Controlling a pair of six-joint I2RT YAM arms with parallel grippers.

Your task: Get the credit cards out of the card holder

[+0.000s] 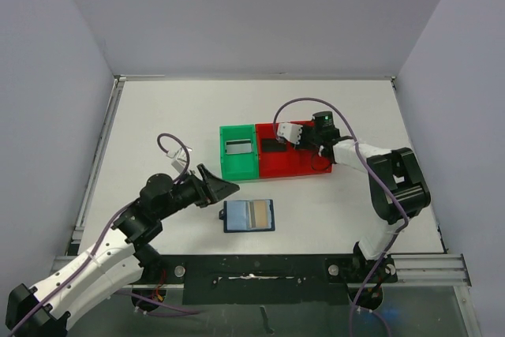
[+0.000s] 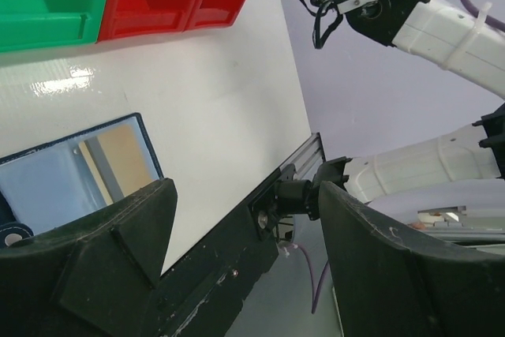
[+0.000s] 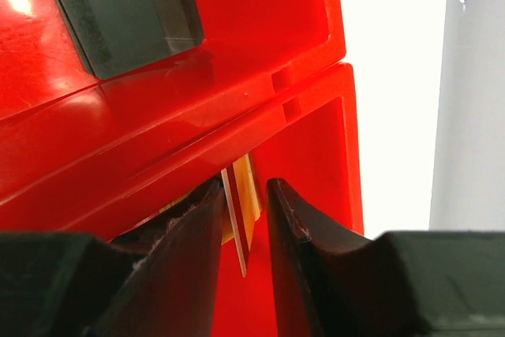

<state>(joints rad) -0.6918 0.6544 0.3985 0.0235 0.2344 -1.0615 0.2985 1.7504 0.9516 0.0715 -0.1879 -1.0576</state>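
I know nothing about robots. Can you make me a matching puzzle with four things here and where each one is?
1 card holder
2 grey card
3 dark card
4 right gripper

a in the green bin
b lying in the red bin
c open on the table
d over the red bin, thin card between its fingers

Pairs: 1-c, 2-a, 3-b, 4-d

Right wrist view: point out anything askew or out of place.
One tan card stands on edge, tilted, between the right pincer's slightly parted jaws over the red bin, not lying flat. A dark card lies in the neighbouring compartment. Nothing else stands out.
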